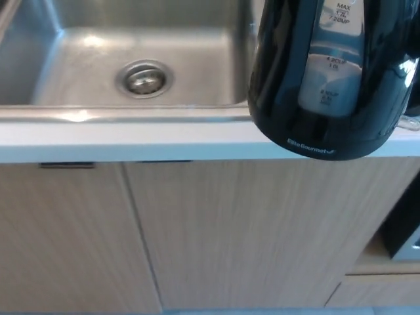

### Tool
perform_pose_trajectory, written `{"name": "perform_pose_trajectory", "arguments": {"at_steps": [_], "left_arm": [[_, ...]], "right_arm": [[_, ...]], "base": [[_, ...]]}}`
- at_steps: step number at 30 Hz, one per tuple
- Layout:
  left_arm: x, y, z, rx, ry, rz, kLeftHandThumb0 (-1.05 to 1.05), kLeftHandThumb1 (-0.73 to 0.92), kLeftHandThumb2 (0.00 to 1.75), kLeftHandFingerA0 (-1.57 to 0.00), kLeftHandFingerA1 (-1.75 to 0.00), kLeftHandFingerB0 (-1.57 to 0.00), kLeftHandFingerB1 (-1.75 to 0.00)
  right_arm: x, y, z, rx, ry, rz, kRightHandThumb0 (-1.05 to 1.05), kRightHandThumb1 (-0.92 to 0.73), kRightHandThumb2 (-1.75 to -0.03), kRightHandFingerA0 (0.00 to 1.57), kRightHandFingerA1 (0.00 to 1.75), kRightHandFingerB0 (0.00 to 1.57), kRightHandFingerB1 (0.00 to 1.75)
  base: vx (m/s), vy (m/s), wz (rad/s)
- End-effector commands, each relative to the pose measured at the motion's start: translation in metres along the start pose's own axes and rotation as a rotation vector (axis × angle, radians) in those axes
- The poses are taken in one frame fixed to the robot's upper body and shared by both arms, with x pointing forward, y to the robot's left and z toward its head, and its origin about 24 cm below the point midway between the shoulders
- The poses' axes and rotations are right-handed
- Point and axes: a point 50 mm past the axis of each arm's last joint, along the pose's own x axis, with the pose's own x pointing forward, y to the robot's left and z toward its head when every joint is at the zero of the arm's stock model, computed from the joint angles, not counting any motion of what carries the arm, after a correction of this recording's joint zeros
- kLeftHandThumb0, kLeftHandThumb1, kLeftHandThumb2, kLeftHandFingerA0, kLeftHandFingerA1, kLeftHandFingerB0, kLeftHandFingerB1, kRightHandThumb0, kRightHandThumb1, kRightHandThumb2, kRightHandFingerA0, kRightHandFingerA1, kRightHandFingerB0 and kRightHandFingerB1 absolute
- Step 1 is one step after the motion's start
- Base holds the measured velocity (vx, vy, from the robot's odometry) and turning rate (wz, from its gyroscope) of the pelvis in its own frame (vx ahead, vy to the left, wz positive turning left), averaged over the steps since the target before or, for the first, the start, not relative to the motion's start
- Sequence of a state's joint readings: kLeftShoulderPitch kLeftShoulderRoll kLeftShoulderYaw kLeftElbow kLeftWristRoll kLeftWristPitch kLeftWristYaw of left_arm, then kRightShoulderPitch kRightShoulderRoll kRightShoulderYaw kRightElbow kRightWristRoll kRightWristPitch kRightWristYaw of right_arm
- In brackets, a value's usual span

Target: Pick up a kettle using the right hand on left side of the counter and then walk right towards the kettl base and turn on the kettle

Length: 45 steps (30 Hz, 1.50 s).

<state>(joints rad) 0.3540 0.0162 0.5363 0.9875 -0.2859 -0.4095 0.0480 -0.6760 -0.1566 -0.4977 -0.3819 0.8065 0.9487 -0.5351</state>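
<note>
A glossy black kettle (328,79) fills the upper right of the head view, close to the camera. It has a clear water-level window with cup marks and white lettering near its base. It hangs upright in the air, in front of the counter's front edge, touching nothing I can see. Its handle side runs off the picture's right edge, so whatever holds it is hidden. Neither hand shows. No kettle base is in view.
A steel sink (59,46) with a round drain (144,77) lies at the upper left, set in a white counter (131,141). Pale wood cabinet doors (230,230) fill the lower half. A dark appliance (405,230) sits in a niche at the lower right.
</note>
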Motion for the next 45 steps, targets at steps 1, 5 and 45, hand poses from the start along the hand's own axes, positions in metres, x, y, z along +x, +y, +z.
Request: {"name": "perform_pose_trajectory", "arguments": {"at_steps": [1,5,45], "left_arm": [[-0.001,0.001,0.006,-0.003,-0.053,0.009,0.39,0.52,1.37,-0.95,-1.15,-0.85,-1.02],[-0.002,0.002,0.006,0.005,-0.056,0.006,0.44,0.52,1.38,-0.94,-1.11,-0.84,-0.99],[-0.003,0.006,0.002,0.014,-0.032,0.029,0.35,0.51,1.28,-0.94,-1.13,-0.84,-1.00]], "right_arm": [[0.000,0.003,0.014,0.042,-0.082,0.007,-0.20,-0.51,-1.39,1.04,1.75,0.74,1.75],[0.001,0.003,0.013,0.058,-0.078,0.027,-0.20,-0.55,-1.33,1.01,1.75,0.72,1.75],[0.004,0.010,0.016,-0.006,-0.112,0.019,-0.22,-0.51,-1.39,1.05,1.75,0.74,1.75]], "base": [[0.09,-0.275,-0.13],[0.10,-0.297,-0.02],[0.10,-0.101,-0.01]]}}
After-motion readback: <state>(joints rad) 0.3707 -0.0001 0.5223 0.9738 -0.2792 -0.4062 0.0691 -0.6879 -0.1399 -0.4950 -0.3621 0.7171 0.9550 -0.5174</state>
